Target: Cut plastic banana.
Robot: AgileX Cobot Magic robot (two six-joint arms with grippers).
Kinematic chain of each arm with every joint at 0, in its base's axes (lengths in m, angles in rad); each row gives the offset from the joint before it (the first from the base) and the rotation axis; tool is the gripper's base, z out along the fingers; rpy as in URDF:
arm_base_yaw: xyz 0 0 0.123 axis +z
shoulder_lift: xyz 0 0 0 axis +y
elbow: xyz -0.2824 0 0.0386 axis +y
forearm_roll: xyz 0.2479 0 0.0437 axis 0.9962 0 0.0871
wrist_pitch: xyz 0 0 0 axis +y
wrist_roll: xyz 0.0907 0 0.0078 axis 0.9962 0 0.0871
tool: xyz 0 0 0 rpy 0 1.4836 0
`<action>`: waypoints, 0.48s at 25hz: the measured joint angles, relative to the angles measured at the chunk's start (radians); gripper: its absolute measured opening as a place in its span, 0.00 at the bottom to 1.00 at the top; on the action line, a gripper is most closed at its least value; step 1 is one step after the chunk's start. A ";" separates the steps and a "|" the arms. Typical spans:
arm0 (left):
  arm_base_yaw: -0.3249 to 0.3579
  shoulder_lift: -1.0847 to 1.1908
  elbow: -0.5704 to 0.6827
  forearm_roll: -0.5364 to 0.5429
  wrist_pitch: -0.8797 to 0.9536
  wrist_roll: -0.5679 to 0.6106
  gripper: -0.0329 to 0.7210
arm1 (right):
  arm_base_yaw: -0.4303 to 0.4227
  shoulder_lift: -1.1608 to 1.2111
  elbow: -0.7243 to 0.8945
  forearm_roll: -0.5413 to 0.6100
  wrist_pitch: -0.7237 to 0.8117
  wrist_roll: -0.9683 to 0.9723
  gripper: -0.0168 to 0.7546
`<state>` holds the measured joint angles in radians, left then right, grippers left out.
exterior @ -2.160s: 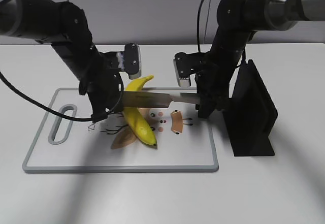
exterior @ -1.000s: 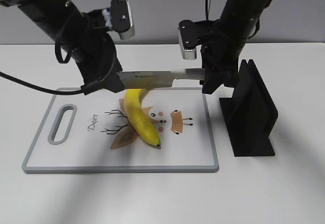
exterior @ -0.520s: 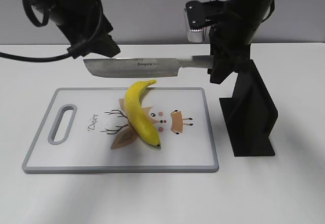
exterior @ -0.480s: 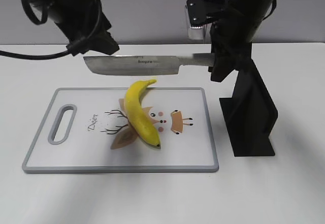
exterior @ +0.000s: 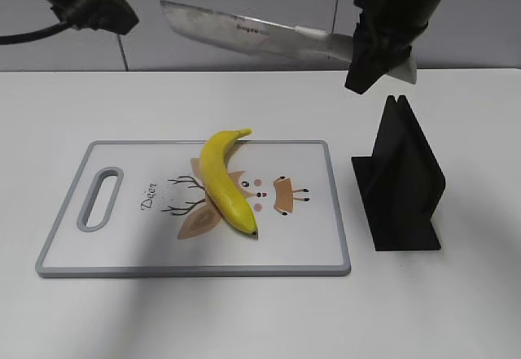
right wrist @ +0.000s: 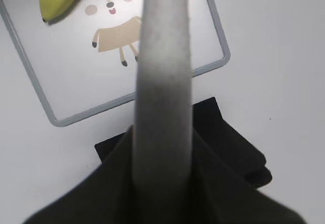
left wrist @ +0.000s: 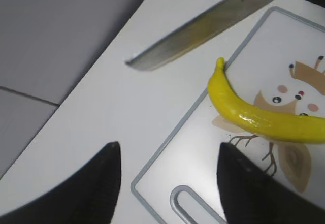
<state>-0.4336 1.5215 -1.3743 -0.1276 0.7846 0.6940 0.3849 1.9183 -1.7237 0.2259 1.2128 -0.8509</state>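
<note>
Much of both arms is cut off by the top edge of the exterior view. Of the left arm only a dark mass is seen at the upper left corner, and its pincer is made out only in the left wrist view, where two blurred black fingers (left wrist: pixel 76 188) stand wide apart with nothing between them, so the left pincer (left wrist: pixel 167 183) is released. The right pincer (exterior: pixel 376 50) is largely hidden by its own dark body; it is clenched on the handle of a long steel kitchen knife with a broad grey blade (exterior: pixel 244 32), which is held high above the white counter (exterior: pixel 456 294), the blade tilted with its tip up and to the left. In the right wrist view the knife is seen only as a blurred pale grey bar filling the middle, and the pads cannot be made out.

The smooth bright-yellow curved plastic banana (exterior: pixel 224 181) lies whole on the white rectangular cutting board with a grey rim and a slotted handle (exterior: pixel 98 253), across a printed cartoon deer, its stem at the far edge of the board and its dark tip toward the near side. A black angular knife stand (exterior: pixel 403 184) is set on the counter just beside the board's right edge, with nothing seen in its slot.
</note>
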 joint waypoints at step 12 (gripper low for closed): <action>0.013 -0.094 0.000 0.209 0.170 -0.356 0.78 | 0.000 -0.133 -0.001 -0.074 0.008 0.502 0.25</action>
<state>-0.4210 1.4276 -1.3743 0.0812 0.9547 0.3383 0.3849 1.7850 -1.7249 0.1521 1.2206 -0.3487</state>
